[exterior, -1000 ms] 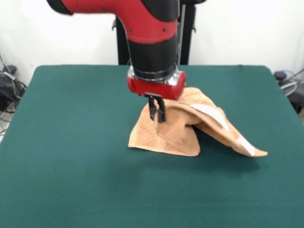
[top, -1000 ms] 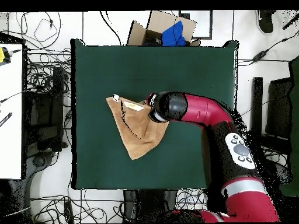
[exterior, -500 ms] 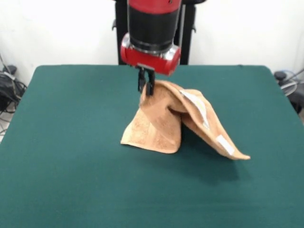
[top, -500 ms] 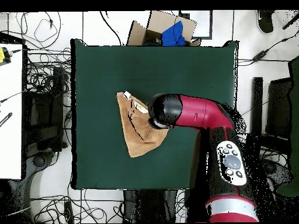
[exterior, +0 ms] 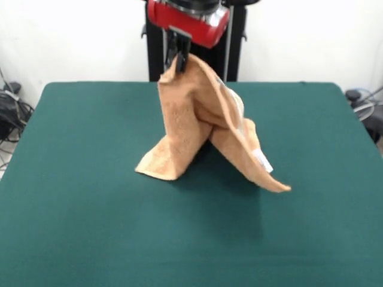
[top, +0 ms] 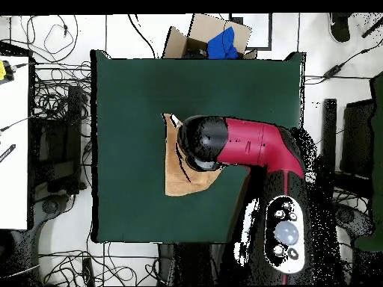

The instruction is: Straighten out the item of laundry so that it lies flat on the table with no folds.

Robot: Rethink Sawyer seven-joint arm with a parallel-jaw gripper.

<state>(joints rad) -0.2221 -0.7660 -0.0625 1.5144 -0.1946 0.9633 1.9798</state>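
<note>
The item of laundry [exterior: 191, 125] is a peach-orange terry towel, pulled up into a tall tent shape over the table [exterior: 72, 197]. My gripper [exterior: 178, 60] is shut on its top edge, high near the upper edge of the front view. Two lower corners still rest on the green cloth, one at the left [exterior: 152, 170] and one at the right [exterior: 278, 187]. A small white tag [exterior: 261, 160] shows on the right flap. In the overhead view the arm's head covers most of the towel [top: 177, 176], and the gripper itself is hidden there.
The red arm [top: 254, 146] reaches across the table's right half in the overhead view. A cardboard box with blue cloth [top: 217, 41] sits beyond the far edge. Cables lie on the floor at the left [top: 52, 112].
The gripper has risen steadily with the towel in its hold. The towel has gone from a low crumpled heap to a tall hanging tent, and its resting corners have both slid to the left in the front view.
</note>
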